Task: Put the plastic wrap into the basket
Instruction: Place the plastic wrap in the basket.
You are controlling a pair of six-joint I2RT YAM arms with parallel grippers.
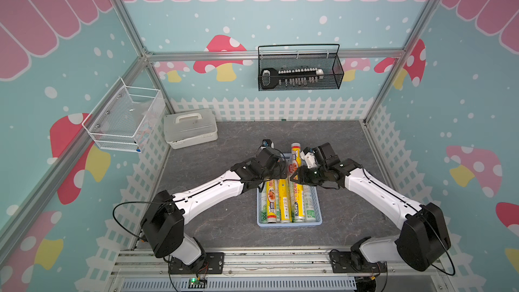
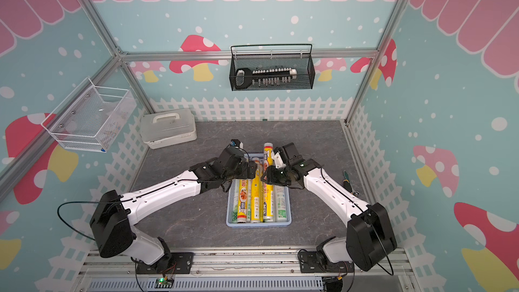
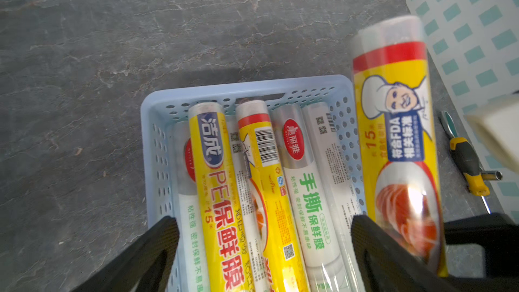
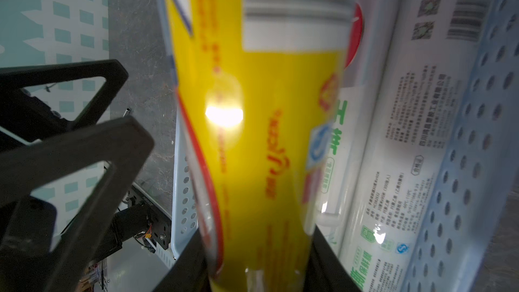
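Tabletop (image 1: pixel 210 192), grey-veined, bears basket (image 1: pixel 289 224); left hand (image 3: pixel 264 237) gapes empty; right hand (image 4: pixel 257 265) clamps yellow plastic wrap (image 1: pixel 296 153).

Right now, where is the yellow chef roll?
In both top views the chef roll is held in the right tool, tilted over the basket's far end, just right of the open left tool.
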